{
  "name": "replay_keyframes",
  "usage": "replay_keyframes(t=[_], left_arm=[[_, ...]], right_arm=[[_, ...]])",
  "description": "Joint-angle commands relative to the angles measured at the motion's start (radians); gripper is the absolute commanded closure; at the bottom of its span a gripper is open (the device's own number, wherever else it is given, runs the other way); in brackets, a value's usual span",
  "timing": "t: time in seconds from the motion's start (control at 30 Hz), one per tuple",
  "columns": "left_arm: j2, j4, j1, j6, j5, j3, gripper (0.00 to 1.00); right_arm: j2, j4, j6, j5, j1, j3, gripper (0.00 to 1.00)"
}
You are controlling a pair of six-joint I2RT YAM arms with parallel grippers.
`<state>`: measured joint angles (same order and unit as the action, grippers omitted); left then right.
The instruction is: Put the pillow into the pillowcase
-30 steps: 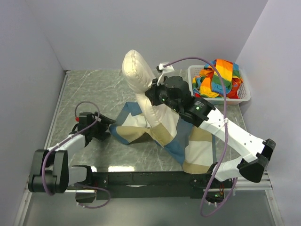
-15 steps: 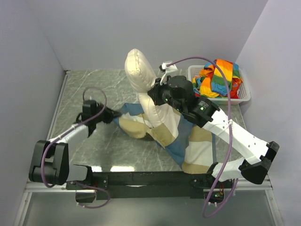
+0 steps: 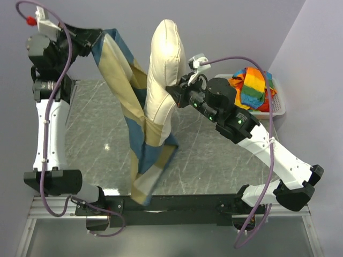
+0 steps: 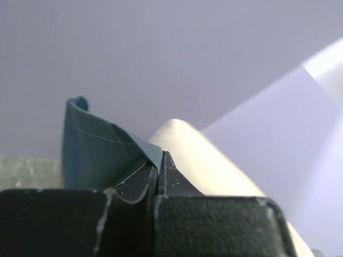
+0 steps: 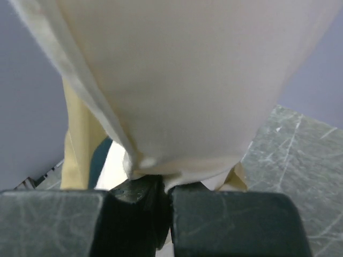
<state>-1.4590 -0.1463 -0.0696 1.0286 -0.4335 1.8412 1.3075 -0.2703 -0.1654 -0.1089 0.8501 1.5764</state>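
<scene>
Left hand [image 3: 91, 36] clamped shut on the raised pillowcase [image 3: 122, 80] edge, right hand [image 3: 175, 95] pinched the pillow [image 3: 163, 64], whose lower end looked tucked in, most remaining outside.

The big cream pillow [image 5: 177, 80] fills most of the view. The right claw [image 5: 161, 184] is closed tight on its bottom edge, and the cloth is pinched between the two dark fingers [image 5: 230, 214]. A strip of the tan and blue pillowcase [image 5: 75, 144] hangs at the left. The grey stone counter [image 5: 300, 155] shows at the right.
</scene>
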Motion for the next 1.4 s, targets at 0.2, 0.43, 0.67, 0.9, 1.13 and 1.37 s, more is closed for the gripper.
replay_keyframes(t=[0.2, 0.43, 0.67, 0.9, 1.13, 1.37], left_arm=[[-0.297, -0.032, 0.145, -0.013, -0.254, 0.421, 0.99], [-0.310, 0.054, 0.171, 0.058, -0.216, 0.437, 0.99], [-0.137, 0.048, 0.024, 0.047, -0.048, 0.221, 0.99], [0.107, 0.014, -0.053, 0.005, 0.024, -0.418, 0.99], [0.295, 0.008, -0.078, 0.010, 0.237, -0.982, 0.99], [0.414, -0.035, -0.078, 0.007, 0.367, -1.168, 0.99]], right_arm=[[0.051, 0.135, 0.055, -0.090, 0.018, 0.042, 1.00], [0.146, 0.083, 0.297, -0.230, 0.001, 0.417, 1.00], [0.294, -0.041, 0.423, -0.132, 0.068, 0.657, 1.00], [0.383, -0.090, 0.439, -0.174, 0.245, 0.313, 1.00], [0.472, 0.077, 0.167, -0.074, 0.299, -0.077, 1.00], [0.503, -0.098, -0.087, -0.127, 0.297, 0.003, 0.51]])
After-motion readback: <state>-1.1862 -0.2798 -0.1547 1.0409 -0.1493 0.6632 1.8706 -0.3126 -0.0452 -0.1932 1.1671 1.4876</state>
